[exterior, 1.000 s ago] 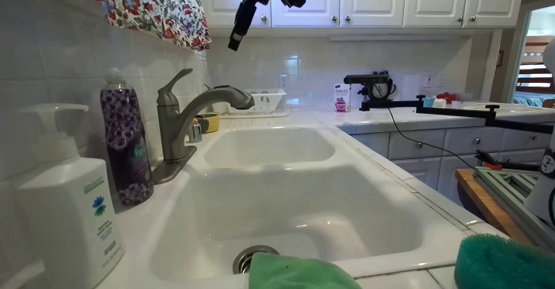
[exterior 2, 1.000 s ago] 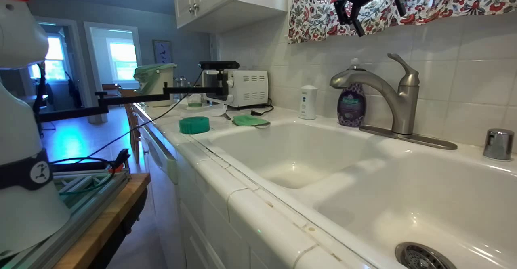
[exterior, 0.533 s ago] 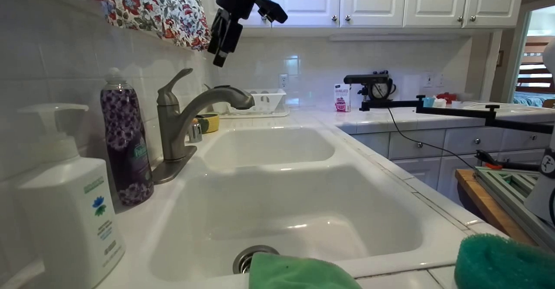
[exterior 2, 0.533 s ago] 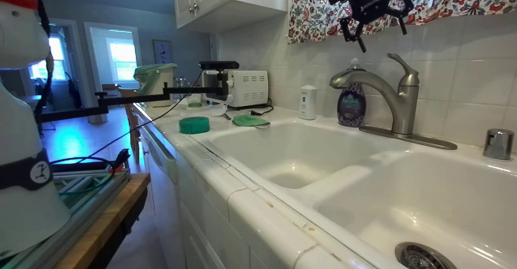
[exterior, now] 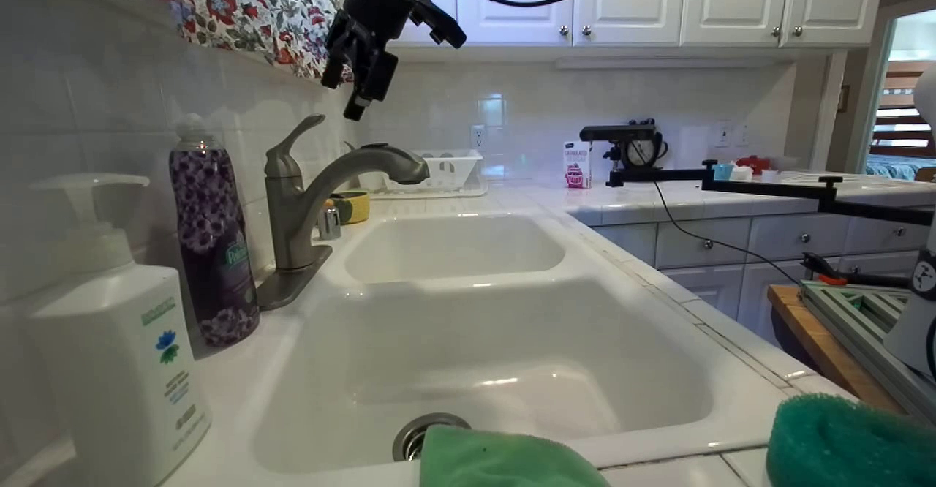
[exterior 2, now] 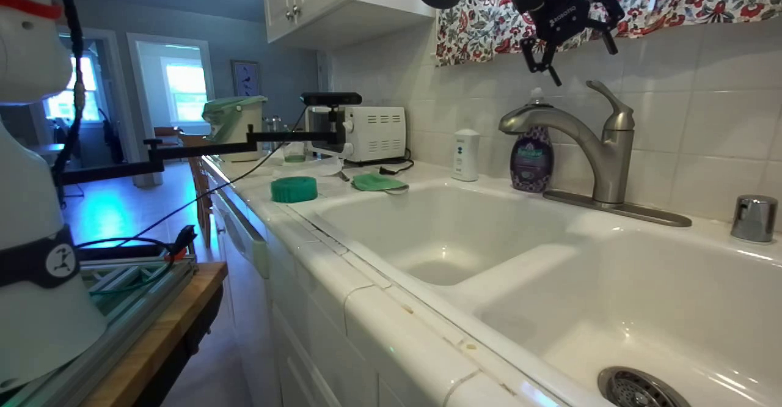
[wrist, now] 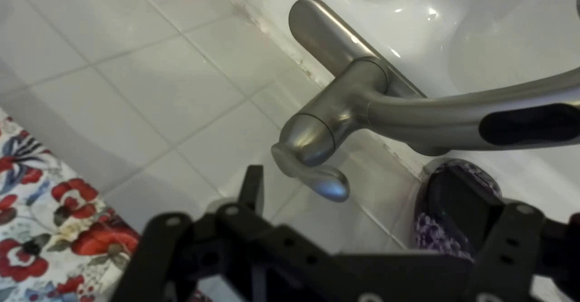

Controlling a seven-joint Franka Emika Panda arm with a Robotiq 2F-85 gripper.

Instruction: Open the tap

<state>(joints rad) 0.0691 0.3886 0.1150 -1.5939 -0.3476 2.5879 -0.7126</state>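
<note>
1. Over the last second your gripper [exterior 2: 584, 65] has come down and closer to the tap [exterior 2: 611, 161], as both exterior views show. Its fingers [exterior: 373, 77], lined up almost as one in an exterior view a second ago, now show apart there.
2. The tap stands as it did, its lever [wrist: 317, 177] at the same upward slant.
3. Below the tap you have a white double sink [exterior: 512, 326], set into a white-tiled counter [exterior 2: 391, 327].
4. Just beside the tap stands a purple bottle [exterior: 214, 246], and past it, farther from the tap, a white pump bottle [exterior: 124, 370]. On the tap's opposite side you see a chrome cap [exterior 2: 754, 217] and, beyond that, a white dish rack [exterior: 461, 174].
5. A green cloth [exterior 2: 379, 182] and a teal sponge [exterior 2: 294, 189] lie well apart from the tap, past the sink on the purple bottle's side.
6. Above the tap a floral curtain [exterior 2: 702, 0] hangs over the tiled wall [exterior 2: 678, 120]; white cabinets [exterior: 629, 4] hang well beyond the tap.
7. Your gripper is spread wide, with nothing in its hold.
8. The tap is near the gripper but apart from it: the wrist view shows the lever beyond the fingertips, within the span between them; in both exterior views tiled wall shows between lever and fingers.
</note>
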